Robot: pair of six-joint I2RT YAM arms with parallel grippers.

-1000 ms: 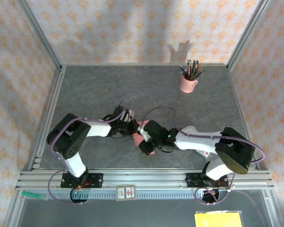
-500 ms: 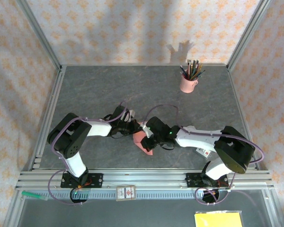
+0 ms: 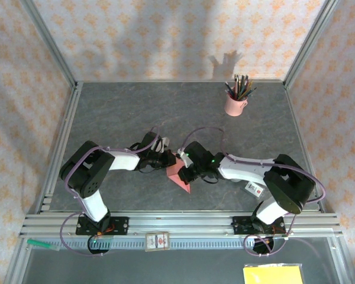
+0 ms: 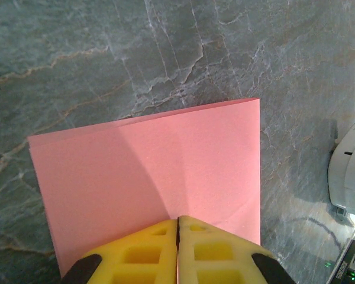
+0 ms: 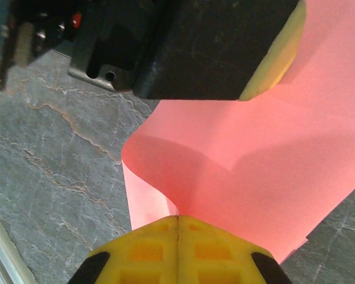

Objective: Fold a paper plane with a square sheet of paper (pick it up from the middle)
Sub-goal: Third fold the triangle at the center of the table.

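Bridging left end effector (image 4: 177, 221) and right end effector (image 5: 177, 219), pinched by both: paper (image 4: 143, 158).

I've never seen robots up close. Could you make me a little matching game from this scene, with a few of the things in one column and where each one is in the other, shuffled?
Things:
1. pink sheet of paper
2. pink cup of pencils
3. yellow pad

Places:
A. off the tabletop, nearer than the metal rail, at the right
B. standing on the far right part of the grey table
C. gripped by both the left gripper and the right gripper, near the middle of the table's front edge

Pairs: 1-C, 2-B, 3-A
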